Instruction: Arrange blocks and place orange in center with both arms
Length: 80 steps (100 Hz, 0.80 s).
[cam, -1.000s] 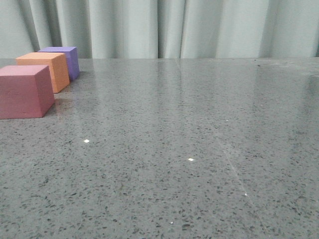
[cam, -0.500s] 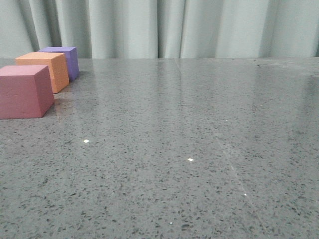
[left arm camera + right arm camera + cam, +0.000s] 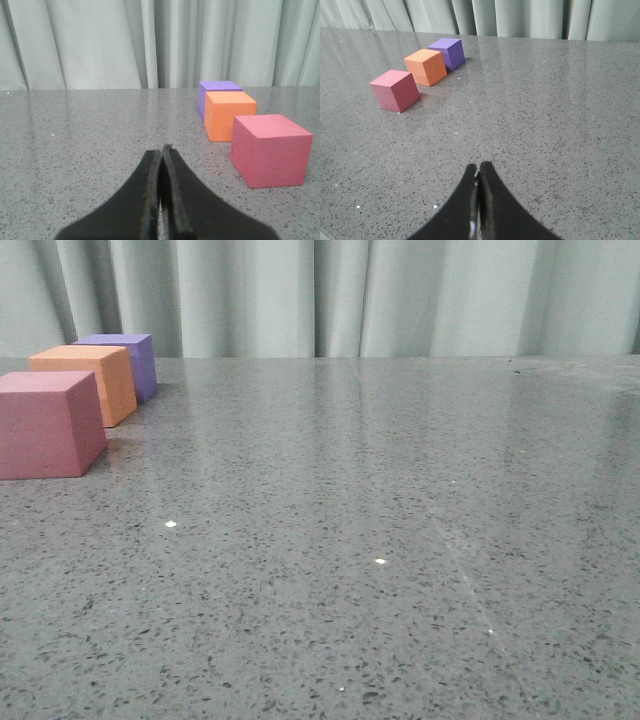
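Three cubes stand in a row at the far left of the grey speckled table: a pink cube [image 3: 45, 424] nearest, an orange cube [image 3: 88, 380] in the middle, a purple cube [image 3: 128, 358] farthest. They also show in the left wrist view as pink cube [image 3: 270, 149], orange cube [image 3: 229, 115], purple cube [image 3: 216, 90], and in the right wrist view as pink cube [image 3: 395, 90], orange cube [image 3: 425, 66], purple cube [image 3: 447, 52]. My left gripper [image 3: 161, 149] is shut and empty, short of the cubes. My right gripper [image 3: 478, 167] is shut and empty, far from them. Neither gripper shows in the front view.
A pale grey-green curtain [image 3: 330, 295] hangs behind the table's far edge. The speckled stone table [image 3: 380, 540] stretches out to the right of the cubes.
The cubes appear shifted very slightly left in the front view; otherwise nothing has visibly changed.
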Tool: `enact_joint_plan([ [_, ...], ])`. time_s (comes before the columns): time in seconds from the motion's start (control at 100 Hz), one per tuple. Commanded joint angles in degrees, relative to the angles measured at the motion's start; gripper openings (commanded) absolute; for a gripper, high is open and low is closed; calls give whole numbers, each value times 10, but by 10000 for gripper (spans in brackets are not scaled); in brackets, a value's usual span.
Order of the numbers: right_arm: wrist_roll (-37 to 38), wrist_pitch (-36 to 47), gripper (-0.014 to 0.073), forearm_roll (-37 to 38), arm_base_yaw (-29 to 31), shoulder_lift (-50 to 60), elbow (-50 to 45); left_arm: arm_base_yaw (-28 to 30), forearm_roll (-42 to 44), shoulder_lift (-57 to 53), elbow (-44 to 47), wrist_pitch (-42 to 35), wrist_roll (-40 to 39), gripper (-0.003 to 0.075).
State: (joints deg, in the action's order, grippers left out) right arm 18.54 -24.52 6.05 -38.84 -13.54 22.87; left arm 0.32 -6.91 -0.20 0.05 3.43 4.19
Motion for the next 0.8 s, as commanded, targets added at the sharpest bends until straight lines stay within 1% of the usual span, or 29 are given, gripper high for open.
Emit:
enact_joint_plan([
  [0.0,-5,49,-122,10,1,-5,14,4,0,-21,12,-28,-11,-19],
  [0.79,-5,48,-122,10,1,-7,14,-1,4,-19,12,-26,-9,-19],
])
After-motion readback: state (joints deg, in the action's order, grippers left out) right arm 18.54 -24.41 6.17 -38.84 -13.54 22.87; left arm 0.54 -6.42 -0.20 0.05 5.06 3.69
